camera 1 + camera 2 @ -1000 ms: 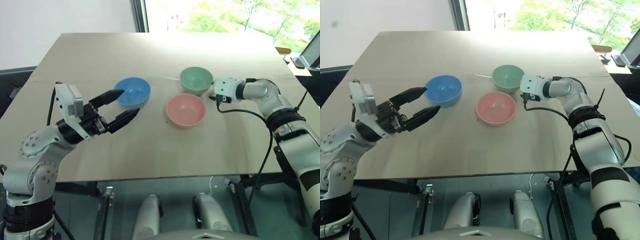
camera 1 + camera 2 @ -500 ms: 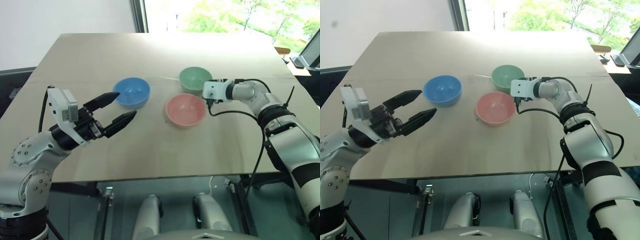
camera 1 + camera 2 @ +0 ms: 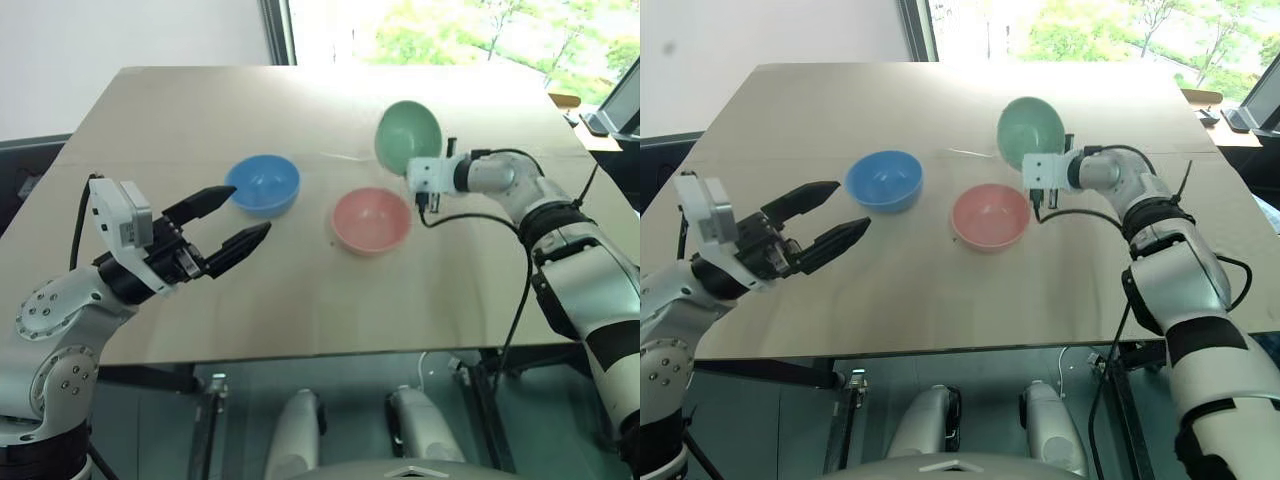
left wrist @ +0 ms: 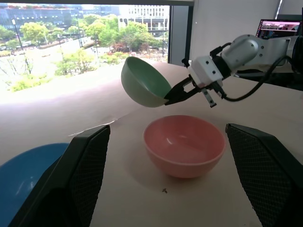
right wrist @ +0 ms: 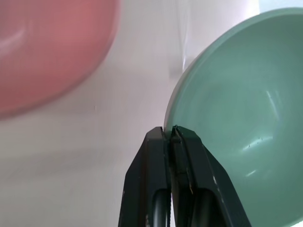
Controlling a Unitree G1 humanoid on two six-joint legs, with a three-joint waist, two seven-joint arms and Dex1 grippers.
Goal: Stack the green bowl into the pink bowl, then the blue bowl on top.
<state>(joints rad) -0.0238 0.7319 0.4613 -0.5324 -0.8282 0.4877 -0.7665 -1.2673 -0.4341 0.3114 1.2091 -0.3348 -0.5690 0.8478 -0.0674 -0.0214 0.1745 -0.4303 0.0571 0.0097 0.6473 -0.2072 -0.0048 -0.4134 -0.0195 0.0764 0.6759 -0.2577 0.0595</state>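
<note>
Wooden table [image 3: 300,300] by a bright window, three bowls in play, nothing stacked yet.

Status:
- right gripper [image 4: 173,96] is clamped shut on the rim of the green bowl [image 3: 408,134]. Bowl is off the table, tipped up on edge with its opening facing roughly toward the robot, hanging just behind the pink bowl [image 3: 371,220] and slightly to the right of it. Right wrist view confirms both fingers [image 5: 158,156] pinched together with the rim between them.
- pink bowl sits upright and empty on the table, mid-right. It's the stack base and looks undisturbed.
- blue bowl [image 3: 263,184] sits upright on the table to the left of the pink one, well apart from it, untouched.
- left gripper [image 3: 232,217] is wide open, holding nothing, hovering above the table near the blue bowl on the robot's side of it, fingers aimed toward the bowls.

Progress read: step one is underway, pick done, place not done. Remaining: level the green bowl, carry it over the pink bowl, seat it inside, release. Then the whole blue bowl step: grasp, lift, drop on top of the green.

Watch item: grip is a thin rim pinch on a smooth plastic bowl that's already tilted, so it may swing or slip during the carry.
</note>
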